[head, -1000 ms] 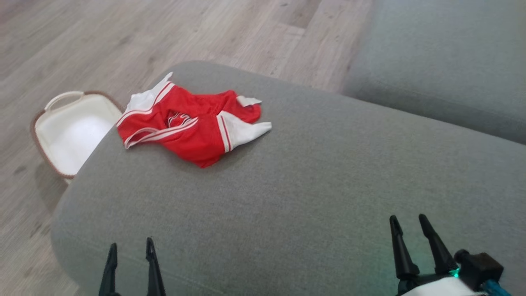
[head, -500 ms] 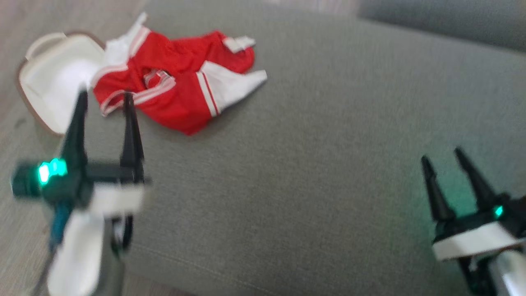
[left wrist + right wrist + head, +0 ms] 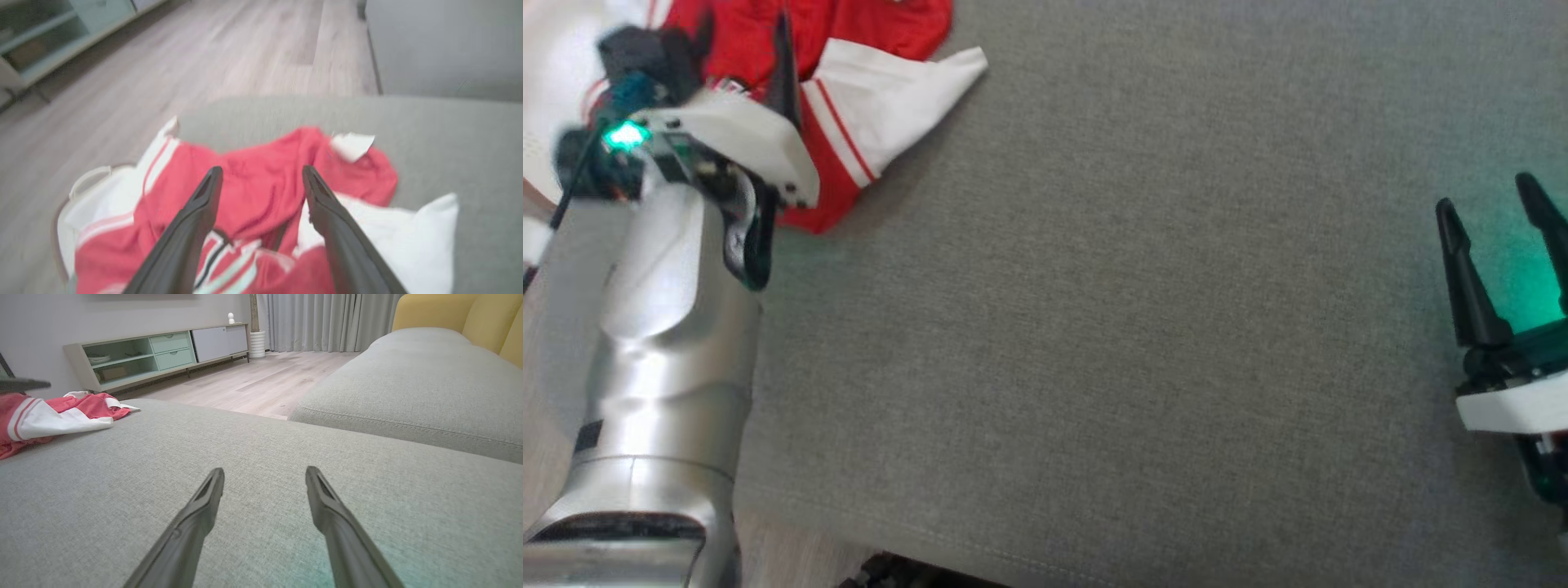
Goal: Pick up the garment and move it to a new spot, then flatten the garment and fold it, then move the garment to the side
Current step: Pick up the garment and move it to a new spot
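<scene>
Your garment (image 3: 882, 98) lies crumpled at the far-left corner of the sofa cushion (image 3: 1094, 327), its length running roughly left to right. The left gripper (image 3: 261, 173) hovers directly over it, fingers spread wide and empty. The right gripper (image 3: 1486, 192), likewise spread and empty, sits well apart on the right.

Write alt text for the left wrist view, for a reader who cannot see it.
The open left gripper points at a crumpled red-and-white garment lying near the edge of a grey sofa cushion. A white basket sits on the wooden floor just past that edge; the picture is slightly blurred.
</scene>
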